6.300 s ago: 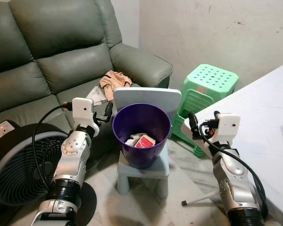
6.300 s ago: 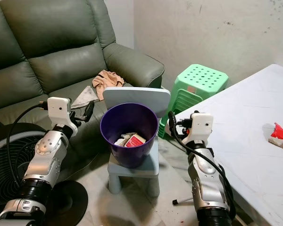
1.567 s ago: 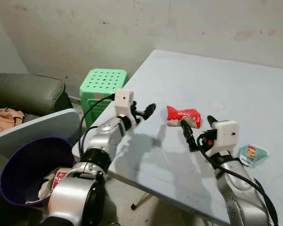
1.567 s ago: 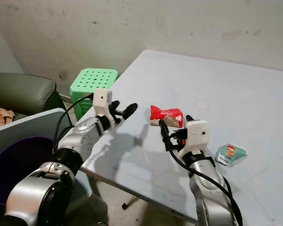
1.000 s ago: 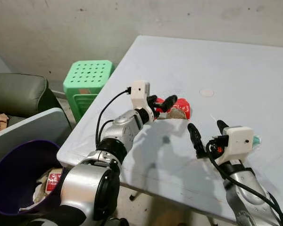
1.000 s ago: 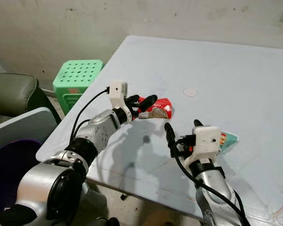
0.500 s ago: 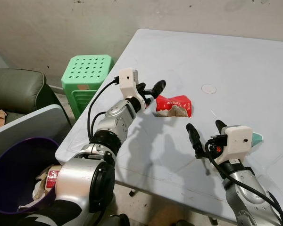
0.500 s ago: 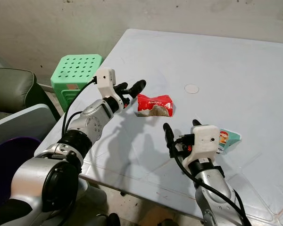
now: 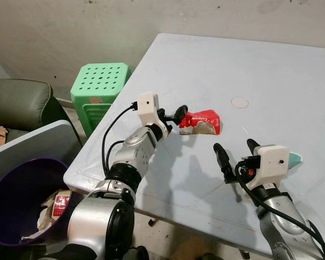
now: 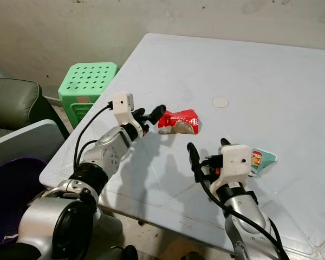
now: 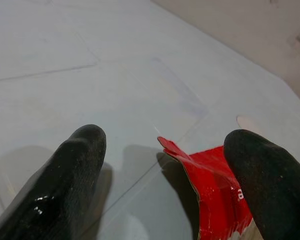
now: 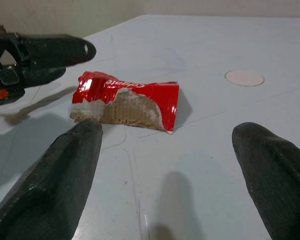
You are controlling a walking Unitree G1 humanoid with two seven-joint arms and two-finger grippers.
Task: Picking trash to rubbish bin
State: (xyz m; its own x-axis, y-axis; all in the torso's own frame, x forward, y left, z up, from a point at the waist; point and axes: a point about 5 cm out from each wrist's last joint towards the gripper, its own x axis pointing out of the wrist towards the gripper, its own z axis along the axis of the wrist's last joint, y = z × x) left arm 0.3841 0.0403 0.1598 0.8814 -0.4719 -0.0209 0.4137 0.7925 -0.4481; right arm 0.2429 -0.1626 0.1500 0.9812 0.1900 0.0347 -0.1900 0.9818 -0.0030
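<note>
Jaws spread on both arms: the left gripper (image 9: 173, 117) reached over the desk (image 9: 271, 70) from its left edge, one finger (image 11: 264, 176) over the near end of the torn red wrapper (image 9: 200, 122) and the other (image 11: 70, 167) beside it, not closed on it. The wrapper lay flat on the desk near the left edge, its ripped side showing pale brown. The right gripper (image 10: 206, 153) hovered low over the desk near the front edge, its fingers wide apart and pointed toward the wrapper, well short of it. A small teal carton (image 10: 259, 160) lay on the desk just beside the right wrist. A round white mark (image 9: 239, 102) sat farther back on the desk. Off the desk's left side stood a green stool (image 9: 99, 82), and nearer the camera a purple bin (image 9: 19, 200) held scraps of trash.
</note>
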